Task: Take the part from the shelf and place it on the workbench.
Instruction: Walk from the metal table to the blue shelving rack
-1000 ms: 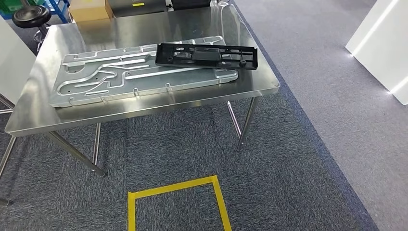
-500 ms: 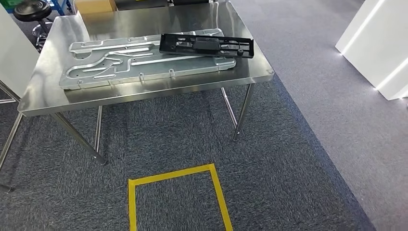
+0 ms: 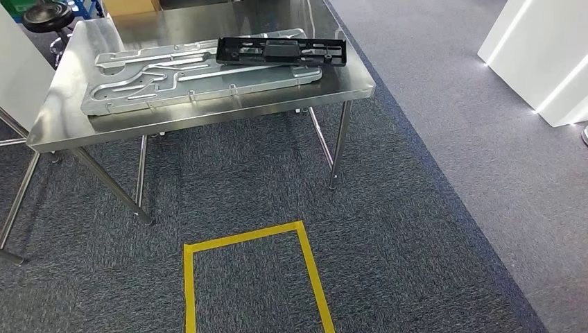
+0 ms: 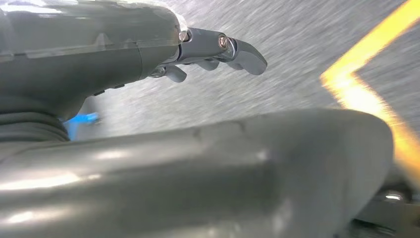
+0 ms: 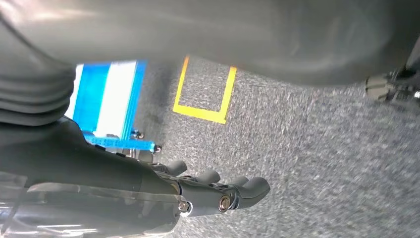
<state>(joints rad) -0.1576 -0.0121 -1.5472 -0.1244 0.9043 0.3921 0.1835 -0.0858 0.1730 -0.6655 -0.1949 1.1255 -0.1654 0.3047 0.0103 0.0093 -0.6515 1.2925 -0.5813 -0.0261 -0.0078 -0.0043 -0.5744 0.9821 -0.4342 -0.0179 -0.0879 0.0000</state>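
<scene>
Part: black part (image 3: pixel 281 51) lies on the metal plate (image 3: pixel 194 73) atop the workbench (image 3: pixel 208 118), long axis across my view.
From my hands: ahead and above; neither is clearly nearer.
Left hand (image 4: pixel 218 49): hangs over carpet, fingers loosely extended, empty.
Right hand (image 5: pixel 218 191): hangs likewise, fingers slightly curled, apart, empty.
Judgement: placement looks done.

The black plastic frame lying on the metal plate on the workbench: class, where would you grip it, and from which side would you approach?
Probably grip the black plastic frame across its narrow width at the right end, which overhangs the metal plate. It lies flat, long and thin, so come from above at the workbench's right edge, fingers straddling the long rails.
</scene>
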